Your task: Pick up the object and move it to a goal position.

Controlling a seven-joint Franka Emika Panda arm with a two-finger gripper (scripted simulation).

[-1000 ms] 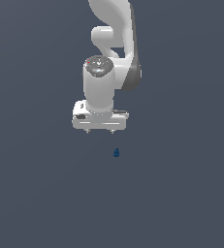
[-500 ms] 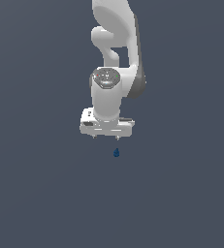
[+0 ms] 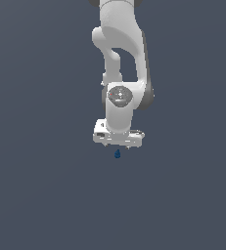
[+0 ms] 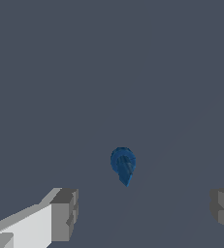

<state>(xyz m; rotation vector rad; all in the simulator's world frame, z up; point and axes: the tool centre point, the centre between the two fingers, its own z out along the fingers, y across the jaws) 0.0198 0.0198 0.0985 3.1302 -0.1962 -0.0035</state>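
Note:
The object (image 3: 117, 154) is a tiny dark blue lumpy item lying on the grey floor, just below my white gripper (image 3: 118, 145) in the exterior view. In the wrist view the object (image 4: 123, 165) shows as a rounded blue lump with a pointed end. It lies ahead of the gap between my two grey fingertips (image 4: 65, 214), which stand wide apart and touch nothing. The gripper (image 4: 145, 213) is open and empty, hovering close above the object.
The white arm (image 3: 120, 53) rises from the gripper to the top of the exterior view. The plain dark grey floor (image 3: 41, 195) fills the scene all round.
The arm has swung toward the exterior view's right and come lower. The gripper now sits right above the object, which has not moved.

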